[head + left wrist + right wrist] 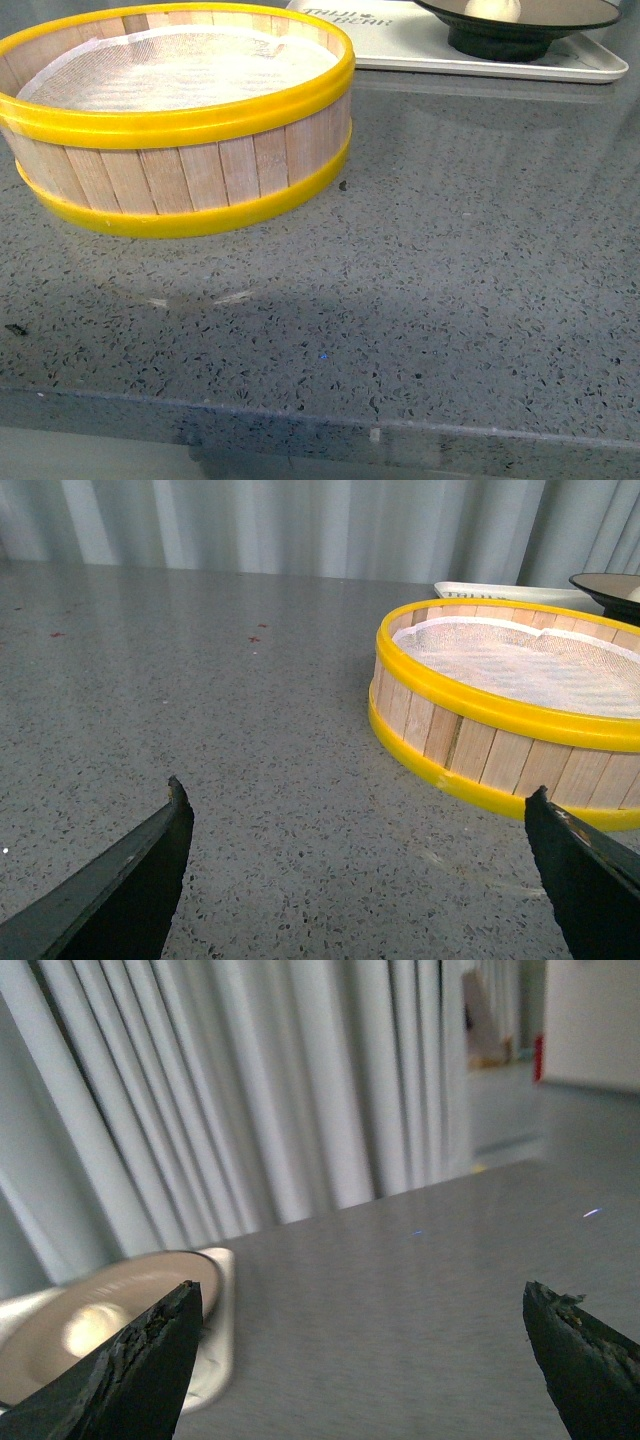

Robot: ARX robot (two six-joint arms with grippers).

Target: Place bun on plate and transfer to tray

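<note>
The cream-white bun [495,9] sits on the brown plate with black rim [590,17], which stands on the white tray [400,45] at the far right of the table. In the right wrist view the plate [50,1330], the bun [90,1328] and the tray [215,1345] show blurred, off to one side. My right gripper [360,1305] is open and empty over bare table, apart from them. My left gripper [357,810] is open and empty above the table beside the steamer basket. Neither gripper shows in the front view.
A wooden steamer basket with yellow bands [180,120] and a white cloth liner stands at the left, also in the left wrist view [500,720]. The grey speckled table [420,300] has its front edge close to the camera. Pale curtains [250,1090] hang behind.
</note>
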